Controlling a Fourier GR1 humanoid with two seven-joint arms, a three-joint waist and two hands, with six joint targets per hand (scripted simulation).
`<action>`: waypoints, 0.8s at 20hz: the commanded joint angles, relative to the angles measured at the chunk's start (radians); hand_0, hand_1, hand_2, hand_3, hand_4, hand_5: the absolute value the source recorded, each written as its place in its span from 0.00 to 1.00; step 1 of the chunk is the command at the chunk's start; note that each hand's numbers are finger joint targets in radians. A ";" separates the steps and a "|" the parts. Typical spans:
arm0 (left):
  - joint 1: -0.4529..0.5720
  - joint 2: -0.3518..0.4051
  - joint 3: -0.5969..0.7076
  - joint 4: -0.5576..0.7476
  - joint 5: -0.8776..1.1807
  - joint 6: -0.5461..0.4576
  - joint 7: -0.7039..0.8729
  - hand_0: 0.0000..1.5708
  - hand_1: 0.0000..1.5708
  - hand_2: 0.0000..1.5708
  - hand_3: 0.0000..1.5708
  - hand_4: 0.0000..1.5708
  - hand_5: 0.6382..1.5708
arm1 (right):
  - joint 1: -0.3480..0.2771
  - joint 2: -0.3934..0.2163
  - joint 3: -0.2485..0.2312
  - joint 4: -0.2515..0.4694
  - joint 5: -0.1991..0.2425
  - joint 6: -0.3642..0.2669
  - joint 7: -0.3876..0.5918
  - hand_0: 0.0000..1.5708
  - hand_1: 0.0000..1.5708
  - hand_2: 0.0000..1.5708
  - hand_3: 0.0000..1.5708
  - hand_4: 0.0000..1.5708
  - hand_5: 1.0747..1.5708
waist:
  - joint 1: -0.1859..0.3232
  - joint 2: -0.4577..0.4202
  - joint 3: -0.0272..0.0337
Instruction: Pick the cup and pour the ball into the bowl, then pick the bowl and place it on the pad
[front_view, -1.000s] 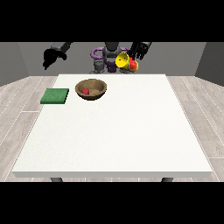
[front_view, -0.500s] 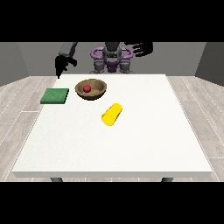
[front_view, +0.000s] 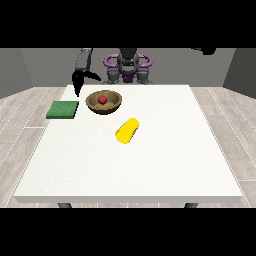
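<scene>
Yellow plastic cup (front_view: 127, 131) lies tipped on white worktop (front_view: 150, 165), at 4 o'clock from brown wooden bowl (front_view: 104, 102) holding red ball (front_view: 102, 99). Robot hand at the view's left (front_view: 77, 82) hangs above green square pad (front_view: 63, 109), fingers unclear; the other is partly in view at the top edge.

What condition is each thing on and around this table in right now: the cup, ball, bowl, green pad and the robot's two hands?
Yellow cup: lying on its side on the table, held by no hand.
Red ball: resting inside the bowl.
Wooden bowl: upright on the table, beside the pad, not on it.
Green pad: flat, nothing on it.
Hand at the view's left: hanging above the table, holding nothing.
Hand at the view's right: raised high, holding nothing.
</scene>
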 joint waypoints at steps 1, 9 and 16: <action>0.042 0.155 0.104 0.075 0.106 -0.141 0.025 0.00 0.00 0.00 0.00 0.16 0.97 | 0.067 0.061 0.079 -0.067 0.030 0.005 0.012 0.00 0.00 0.00 0.00 0.00 1.00 | -0.072 -0.006 0.0013; -0.007 0.229 0.111 0.020 0.210 -0.183 0.119 0.00 0.00 0.00 0.00 0.13 0.99 | 0.026 0.025 -0.007 0.121 -0.001 0.026 -0.161 0.00 0.00 0.00 0.00 0.00 1.00 | -0.010 0.074 0.0029; -0.021 0.173 0.073 -0.058 0.262 -0.114 0.168 0.00 0.00 0.00 0.00 0.10 0.99 | -0.024 -0.009 -0.065 0.290 -0.034 0.070 -0.244 0.00 0.00 0.00 0.00 0.00 1.00 | 0.019 0.103 0.0036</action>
